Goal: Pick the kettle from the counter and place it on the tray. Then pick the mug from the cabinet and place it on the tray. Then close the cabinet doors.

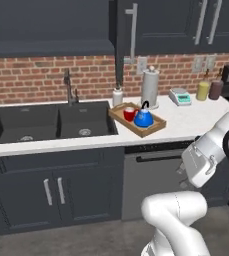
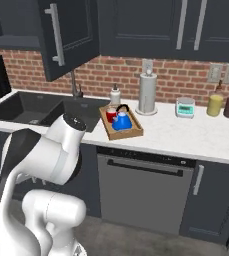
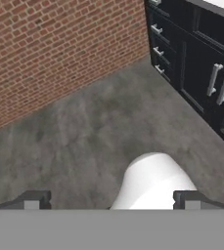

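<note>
The blue kettle [image 1: 144, 119] and red mug [image 1: 129, 114] both sit in the wooden tray [image 1: 157, 126] on the counter [image 1: 186, 122], right of centre in the left base view, so only the open cabinet doors [image 2: 65, 35], upper left in the right base view, seem left to shut. The gripper [image 3: 111, 199] is spread wide, empty, aimed at the floor [image 3: 84, 136]. No writing is legible.

glossy white arm [image 1: 186, 220] at the lower right of the left base frame, built of fat rounded segments with dark charcoal bands at the joints; lower left of the right base frame, a black-capped elbow.
</note>
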Robot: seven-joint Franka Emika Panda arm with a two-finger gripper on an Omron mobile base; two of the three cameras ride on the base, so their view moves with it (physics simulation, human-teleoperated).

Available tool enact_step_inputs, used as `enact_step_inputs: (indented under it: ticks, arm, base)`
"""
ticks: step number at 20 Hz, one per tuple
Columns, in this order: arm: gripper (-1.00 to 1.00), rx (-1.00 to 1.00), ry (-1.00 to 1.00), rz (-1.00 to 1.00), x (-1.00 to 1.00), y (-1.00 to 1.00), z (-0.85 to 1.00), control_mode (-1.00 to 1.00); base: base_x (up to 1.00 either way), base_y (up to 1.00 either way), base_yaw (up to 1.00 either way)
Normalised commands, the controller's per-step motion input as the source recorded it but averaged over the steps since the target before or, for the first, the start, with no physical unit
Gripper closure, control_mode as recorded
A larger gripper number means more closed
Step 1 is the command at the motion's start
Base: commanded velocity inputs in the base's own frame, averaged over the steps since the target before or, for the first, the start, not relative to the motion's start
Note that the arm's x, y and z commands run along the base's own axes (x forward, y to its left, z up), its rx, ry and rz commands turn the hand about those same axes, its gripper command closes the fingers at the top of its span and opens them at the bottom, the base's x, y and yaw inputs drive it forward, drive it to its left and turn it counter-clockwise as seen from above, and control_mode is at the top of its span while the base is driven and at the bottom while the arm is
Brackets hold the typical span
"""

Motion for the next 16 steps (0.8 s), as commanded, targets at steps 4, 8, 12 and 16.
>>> enact_step_inputs:
  ticks: [4,8,12,16]
  arm:
    - [-1.00,0.00,0.00,0.00,0.00,0.00,0.00,1.00]
    - [-1.00,0.00,0.00,0.00,0.00,0.00,0.00,1.00]
    - [-1.00,0.00,0.00,0.00,0.00,0.00,0.00,1.00]
    - [-1.00,0.00,0.00,0.00,0.00,0.00,0.00,1.00]
  base:
    - [-0.03,1.00,0.00]
    - [0.00,1.00,0.00]
    - [0.06,0.90,-0.03]
    - [0.21,0.62,-0.09]
